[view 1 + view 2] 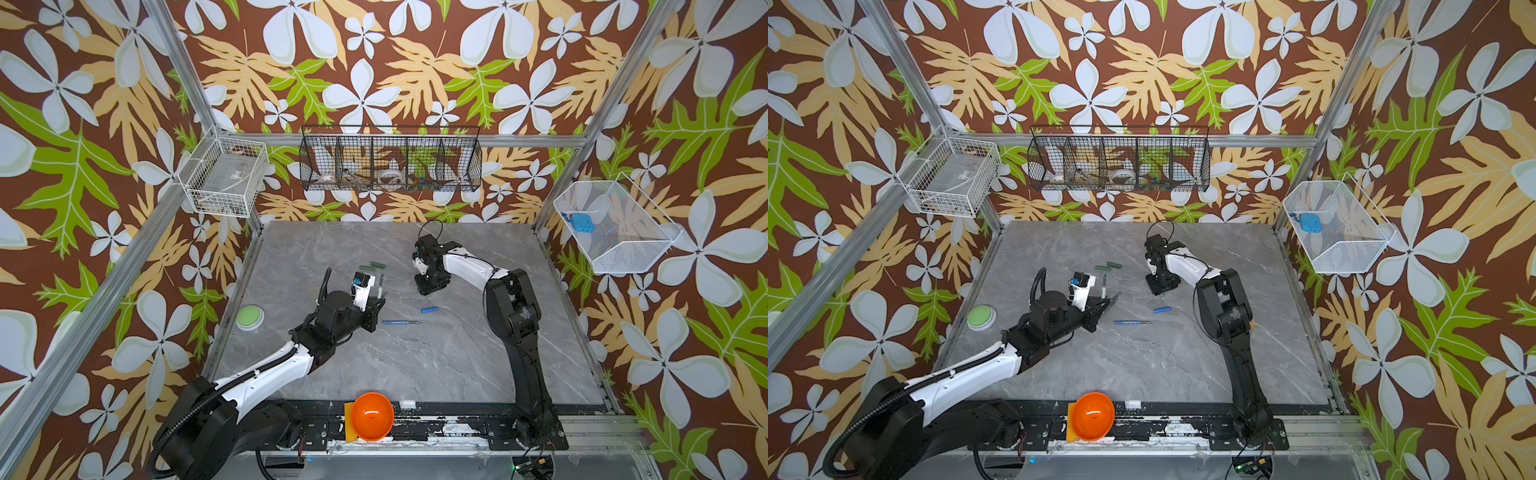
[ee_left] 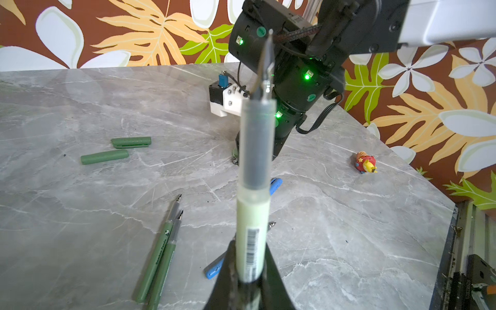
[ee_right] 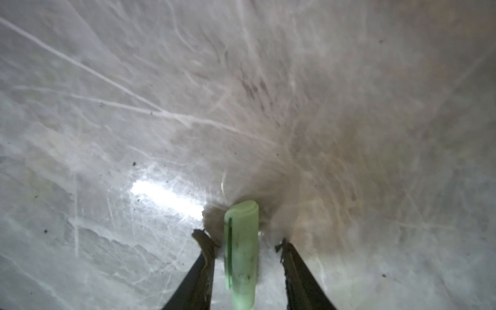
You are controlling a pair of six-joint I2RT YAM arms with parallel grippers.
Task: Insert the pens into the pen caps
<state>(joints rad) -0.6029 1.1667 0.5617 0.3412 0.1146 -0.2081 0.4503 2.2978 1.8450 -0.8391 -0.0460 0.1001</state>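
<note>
My left gripper (image 2: 249,252) is shut on the pale green pen (image 2: 253,214), which sticks out with its tip toward the right arm. Two dark green pens (image 2: 161,255) lie side by side on the table below it. The blue pen (image 1: 401,322) lies near the table's middle, partly hidden behind my left gripper in the left wrist view. The blue cap (image 1: 430,309) lies just beyond the blue pen. Two dark green caps (image 2: 131,141) (image 2: 104,157) lie farther back. My right gripper (image 3: 241,239) is down at the table, open, straddling the pale green cap (image 3: 243,249) with a gap on each side.
A green button (image 1: 250,318) sits at the table's left edge and an orange bowl (image 1: 372,415) at the front edge. A small red and yellow toy (image 2: 366,162) lies right of the right arm. Wire baskets (image 1: 390,158) hang on the walls.
</note>
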